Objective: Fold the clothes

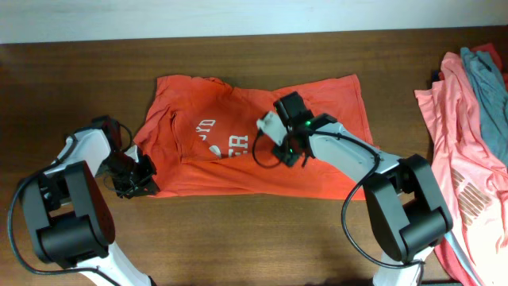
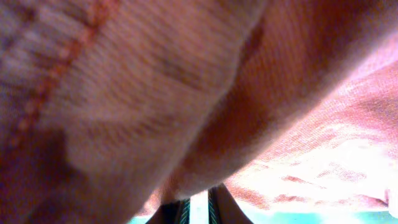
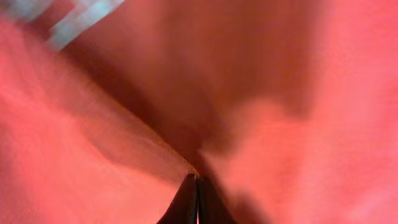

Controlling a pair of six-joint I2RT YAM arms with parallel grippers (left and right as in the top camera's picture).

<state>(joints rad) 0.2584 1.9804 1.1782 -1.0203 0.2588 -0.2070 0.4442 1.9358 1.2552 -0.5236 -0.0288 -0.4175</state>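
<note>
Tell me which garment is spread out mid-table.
The orange-red T-shirt with white print; the salmon-pink shirts and grey garment lie heaped at the right edge.

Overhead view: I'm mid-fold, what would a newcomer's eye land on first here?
The orange-red T-shirt lies rumpled in the middle of the table, white print showing. The right hand moves over the fabric near its middle; the left hand sits at its lower-left corner in the overhead view. At the right edge, paler pink shirts and a grey garment are heaped.

A robot lab bench: left arm (image 1: 71, 199) and right arm (image 1: 373, 167) at a wooden tabletop (image 1: 238, 238), pale wall (image 1: 238, 16) along the frame's top.
</note>
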